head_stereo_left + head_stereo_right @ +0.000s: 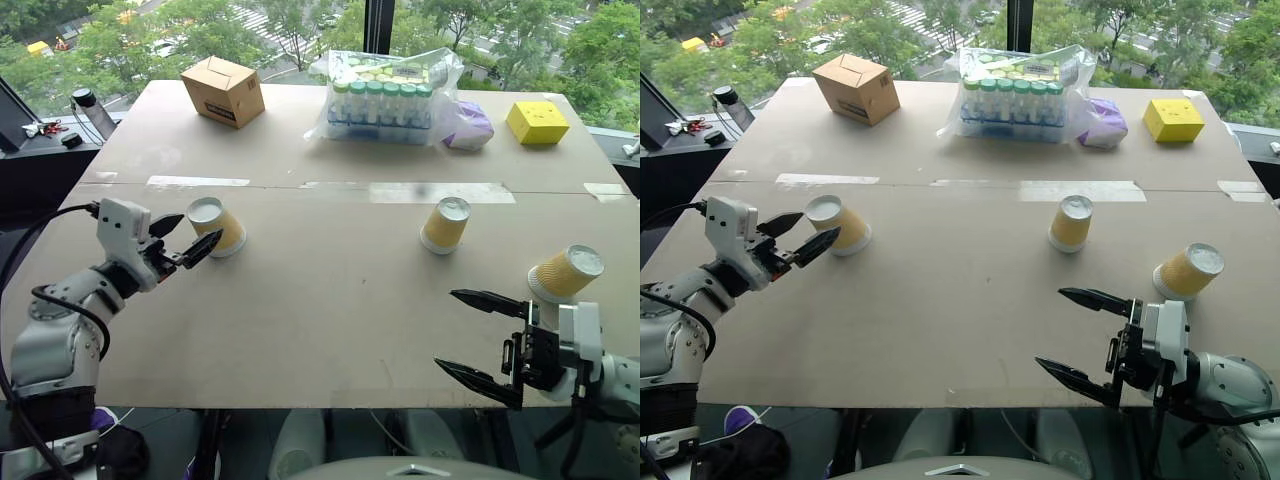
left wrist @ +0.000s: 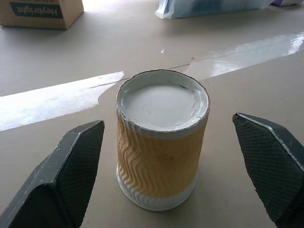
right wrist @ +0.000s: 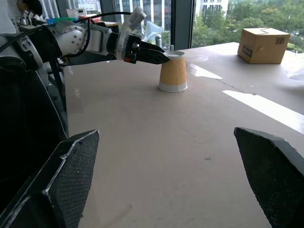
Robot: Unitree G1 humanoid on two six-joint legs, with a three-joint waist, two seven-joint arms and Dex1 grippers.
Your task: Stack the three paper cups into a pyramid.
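Observation:
Three yellow-orange ribbed paper cups stand upside down and apart on the table: a left cup (image 1: 220, 228), a middle cup (image 1: 445, 225) and a right cup (image 1: 566, 272). My left gripper (image 1: 198, 234) is open, its fingertips level with the left cup's near side and not touching it. In the left wrist view that cup (image 2: 160, 142) stands ahead, between the spread fingers (image 2: 71, 175). My right gripper (image 1: 448, 330) is open and empty near the table's front edge, pointing left, in front of the right cup. The right wrist view shows the left cup (image 3: 173, 72) with my left gripper (image 3: 154, 54) beside it.
At the table's far side sit a cardboard box (image 1: 224, 90), a plastic bag of green-capped bottles (image 1: 385, 98), a purple bag (image 1: 468, 127) and a yellow box (image 1: 537, 121). Tape strips (image 1: 440, 192) run across the table's seam. Bare table (image 1: 330, 320) lies between the cups.

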